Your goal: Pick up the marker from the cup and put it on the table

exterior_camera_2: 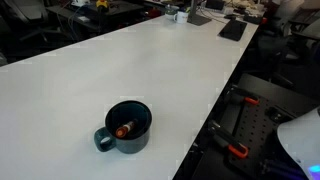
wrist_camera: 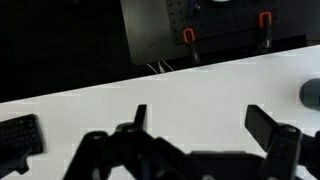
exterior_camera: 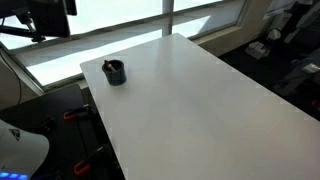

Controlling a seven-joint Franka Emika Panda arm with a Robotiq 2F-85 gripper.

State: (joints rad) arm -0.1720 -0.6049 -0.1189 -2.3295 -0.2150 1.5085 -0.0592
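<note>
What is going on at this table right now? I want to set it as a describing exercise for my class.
Nothing is being handled yet. The marker sits in the dark cup, which stands near an edge of the white table. In the wrist view the robot's gripper is open and empty above the table, and the cup shows only at the far side of that picture. The pick-up has not begun.
</note>
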